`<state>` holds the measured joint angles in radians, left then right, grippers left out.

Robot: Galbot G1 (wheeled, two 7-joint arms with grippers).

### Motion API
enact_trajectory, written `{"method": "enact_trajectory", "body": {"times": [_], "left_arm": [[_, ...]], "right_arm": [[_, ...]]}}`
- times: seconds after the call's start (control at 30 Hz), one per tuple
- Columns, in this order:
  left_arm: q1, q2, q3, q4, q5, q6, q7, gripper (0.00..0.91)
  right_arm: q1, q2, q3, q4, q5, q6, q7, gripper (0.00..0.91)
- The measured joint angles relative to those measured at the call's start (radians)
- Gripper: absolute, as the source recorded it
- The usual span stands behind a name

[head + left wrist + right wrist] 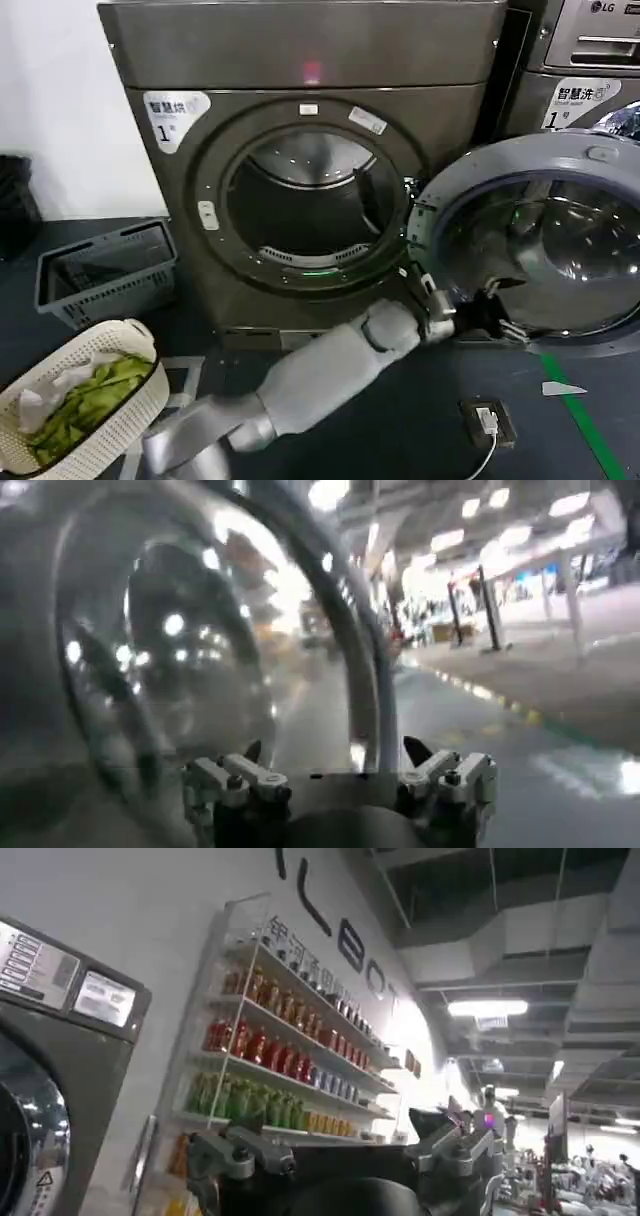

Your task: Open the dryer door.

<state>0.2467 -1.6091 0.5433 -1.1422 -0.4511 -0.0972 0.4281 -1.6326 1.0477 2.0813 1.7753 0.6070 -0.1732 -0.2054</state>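
Dryer door (pixel 545 250) swung wide off the dryer (pixel 310 130), drum exposed. My left gripper (pixel 478 312) at the door's lower inner rim, fingers (pixel 240 775) spread. Right gripper (pixel 345 1148) idle, spread, facing a drinks shelf (pixel 270 1063)

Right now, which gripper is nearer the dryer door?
The left gripper: it sits at the lower inner edge of the open dryer door, fingers spread. The right gripper points up at a drinks shelf, away from the door.
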Motion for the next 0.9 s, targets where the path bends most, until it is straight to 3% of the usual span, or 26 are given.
{"method": "enact_trajectory", "body": {"times": [0.27, 0.37, 0.6, 0.9], "left_arm": [[0.042, 0.0, 0.034, -0.166, -0.103, -0.205, -0.048, 0.907], [0.061, 0.022, 0.044, -0.242, -0.137, -0.239, -0.052, 0.907], [0.107, 0.27, 0.08, -0.438, -0.189, -0.328, -0.091, 0.907], [0.169, 0.628, 0.101, -0.626, -0.123, -0.351, -0.156, 0.907]], "right_arm": [[0.008, -0.02, 0.0, -0.004, 0.0, -0.001, -0.001, 0.907], [0.01, -0.024, 0.006, -0.006, -0.001, 0.0, -0.002, 0.907], [0.036, -0.032, 0.009, 0.01, -0.009, 0.002, 0.003, 0.907], [0.073, -0.041, 0.019, 0.039, -0.076, -0.015, 0.019, 0.907]]}}
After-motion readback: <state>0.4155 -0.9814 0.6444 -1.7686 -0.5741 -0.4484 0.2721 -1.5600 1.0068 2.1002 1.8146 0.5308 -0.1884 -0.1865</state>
